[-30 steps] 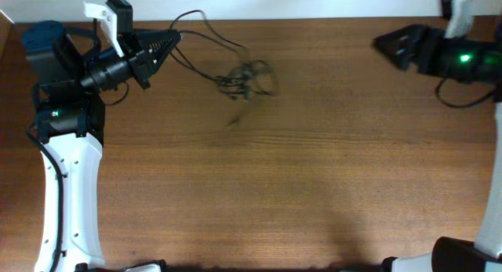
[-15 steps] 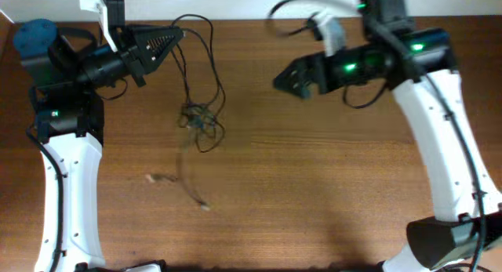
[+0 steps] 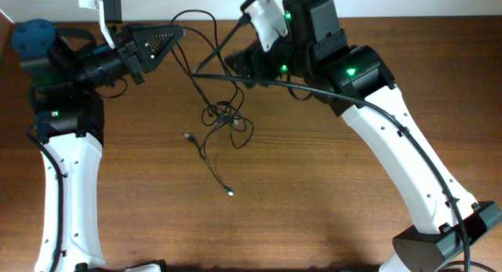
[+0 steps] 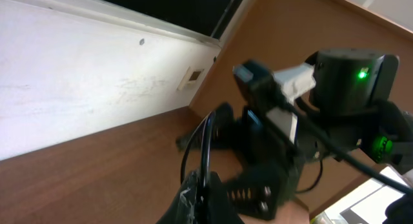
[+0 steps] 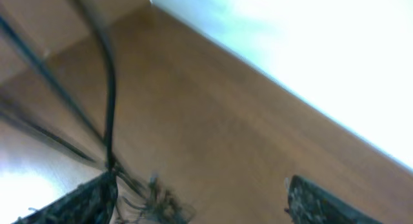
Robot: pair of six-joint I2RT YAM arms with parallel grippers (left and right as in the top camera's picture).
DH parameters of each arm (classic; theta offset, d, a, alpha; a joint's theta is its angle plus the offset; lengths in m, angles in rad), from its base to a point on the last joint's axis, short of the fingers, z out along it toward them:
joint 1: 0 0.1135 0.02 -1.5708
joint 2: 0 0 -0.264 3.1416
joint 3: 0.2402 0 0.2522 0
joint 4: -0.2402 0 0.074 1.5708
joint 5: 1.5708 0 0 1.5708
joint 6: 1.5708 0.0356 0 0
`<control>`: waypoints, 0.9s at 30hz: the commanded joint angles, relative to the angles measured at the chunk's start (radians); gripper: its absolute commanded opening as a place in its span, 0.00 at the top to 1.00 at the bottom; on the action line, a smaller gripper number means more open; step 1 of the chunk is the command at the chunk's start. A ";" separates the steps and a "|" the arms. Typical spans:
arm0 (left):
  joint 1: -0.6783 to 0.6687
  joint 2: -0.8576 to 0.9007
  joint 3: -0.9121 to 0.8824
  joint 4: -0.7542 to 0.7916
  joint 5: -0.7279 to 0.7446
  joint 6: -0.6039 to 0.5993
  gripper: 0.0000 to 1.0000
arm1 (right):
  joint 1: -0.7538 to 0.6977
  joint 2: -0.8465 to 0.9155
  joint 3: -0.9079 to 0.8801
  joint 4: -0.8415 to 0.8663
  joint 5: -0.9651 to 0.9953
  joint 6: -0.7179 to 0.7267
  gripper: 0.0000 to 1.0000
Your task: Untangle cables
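Note:
The cables point(image 3: 223, 119) are thin black cords knotted in a small tangle hanging above the wooden table. Strands rise from the tangle to my left gripper point(image 3: 171, 40), which is shut on one of them near the back edge. In the left wrist view the cord point(image 4: 206, 143) runs up out of the closed fingertips point(image 4: 193, 199). Two loose plug ends point(image 3: 188, 136) point(image 3: 230, 193) trail toward the front. My right gripper point(image 3: 239, 65) hovers just behind the tangle, wide open. In the right wrist view the blurred tangle point(image 5: 161, 203) lies near its left finger point(image 5: 80, 201), and nothing is held.
The brown table point(image 3: 314, 209) ends at a white wall point(image 3: 392, 1) along the back. My right arm point(image 3: 392, 139) arches from the front right corner across to the back middle. The left arm's white base point(image 3: 70, 186) stands along the left side.
The right arm has swung from the far right across to the back middle, above the cables. The tangle has swung about in the air. The left gripper has stayed shut on its cord.

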 commanded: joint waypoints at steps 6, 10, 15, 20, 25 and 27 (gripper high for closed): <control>0.001 -0.016 0.006 0.002 0.018 -0.013 1.00 | 0.001 -0.038 0.009 0.111 -0.008 0.014 0.18; 0.001 -0.016 0.006 0.002 0.019 -0.013 1.00 | 0.001 -0.035 0.009 0.134 -0.023 0.014 0.19; 0.001 -0.016 0.006 0.002 0.019 -0.013 1.00 | 0.002 -0.034 0.009 0.162 -0.079 0.014 0.22; 0.001 -0.016 0.006 0.002 0.019 -0.013 1.00 | 0.003 -0.033 0.009 0.196 -0.128 0.014 0.22; -0.007 -0.016 0.006 0.002 0.061 -0.021 1.00 | 0.009 0.002 0.008 0.265 -0.117 0.014 0.23; -0.026 -0.016 0.006 0.002 0.080 -0.032 1.00 | 0.009 0.033 0.008 0.329 -0.107 0.014 0.25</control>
